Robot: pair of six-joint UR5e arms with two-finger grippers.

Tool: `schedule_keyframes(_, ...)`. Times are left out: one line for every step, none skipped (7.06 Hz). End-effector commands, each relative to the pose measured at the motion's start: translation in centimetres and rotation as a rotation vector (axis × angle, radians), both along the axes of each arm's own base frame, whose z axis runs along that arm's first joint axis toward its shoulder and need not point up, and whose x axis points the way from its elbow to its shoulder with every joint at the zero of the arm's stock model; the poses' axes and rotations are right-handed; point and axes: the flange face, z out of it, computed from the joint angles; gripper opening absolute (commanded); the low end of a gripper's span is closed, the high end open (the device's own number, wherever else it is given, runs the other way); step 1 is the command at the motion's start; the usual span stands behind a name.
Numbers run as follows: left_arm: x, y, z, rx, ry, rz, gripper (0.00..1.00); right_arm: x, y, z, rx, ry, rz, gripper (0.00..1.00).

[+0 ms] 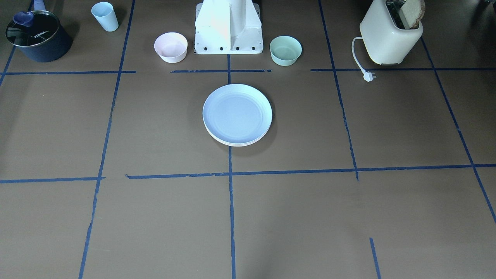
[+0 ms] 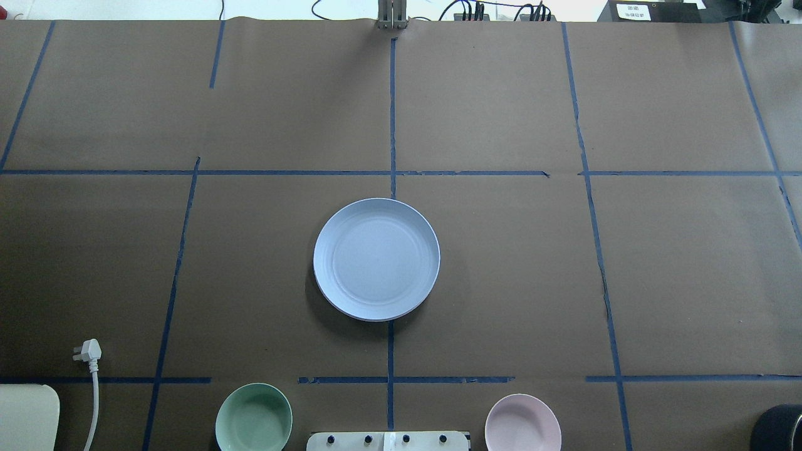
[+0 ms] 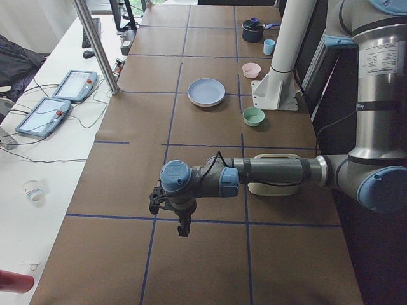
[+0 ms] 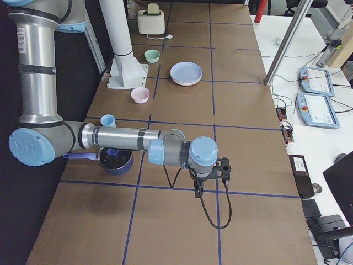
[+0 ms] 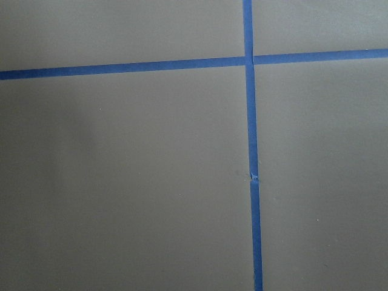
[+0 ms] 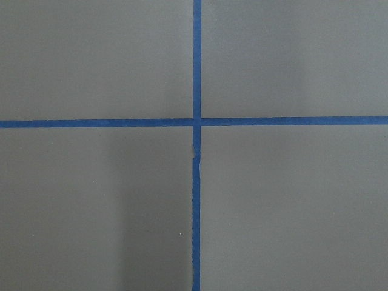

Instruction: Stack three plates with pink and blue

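The pale blue plate (image 1: 237, 114) lies on top of a stack at the middle of the table, also in the overhead view (image 2: 376, 258). Rims of plates under it show at its edge; the lowest rim (image 1: 237, 144) looks cream-white, and I cannot make out the pink plate. Both arms are stretched out well above bare table far from the stack. The left gripper (image 3: 182, 223) shows only in the exterior left view and the right gripper (image 4: 198, 189) only in the exterior right view. I cannot tell whether either is open or shut. The wrist views show only brown table and blue tape.
A small pink bowl (image 1: 171, 47) and a mint-green bowl (image 1: 285, 50) flank the robot base (image 1: 228, 29). A toaster (image 1: 391, 33) with its plug (image 1: 368, 76), a blue cup (image 1: 105, 16) and a dark pot (image 1: 37, 37) stand along the robot's side.
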Motion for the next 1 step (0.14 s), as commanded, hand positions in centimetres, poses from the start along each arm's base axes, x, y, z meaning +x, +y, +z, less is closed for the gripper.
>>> schedule_keyframes(0.01, 0.0, -0.03, 0.001, 0.002, 0.0, 1.0, 0.03, -0.08, -0.16, 0.003, 0.0, 0.001, 1.0)
